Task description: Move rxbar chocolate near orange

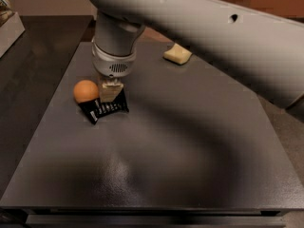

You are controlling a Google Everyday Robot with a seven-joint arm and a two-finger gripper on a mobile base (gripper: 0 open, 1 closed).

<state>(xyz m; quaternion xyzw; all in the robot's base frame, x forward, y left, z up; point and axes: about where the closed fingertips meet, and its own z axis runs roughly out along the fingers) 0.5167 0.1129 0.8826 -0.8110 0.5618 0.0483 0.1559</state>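
Note:
The rxbar chocolate (107,109) is a flat black wrapper with white text, at the left of the dark table (180,141). The orange (85,90) sits just to its left, touching or almost touching the wrapper's upper left end. My gripper (110,92) comes down from the large grey arm and is opening at the bar's top edge, right beside the orange. The beige fingertips (110,90) hide part of the wrapper.
A pale yellow sponge-like block (177,55) lies at the back of the table, right of the arm. A light box (7,25) stands on the surface at the far left. The table's front edge runs along the bottom.

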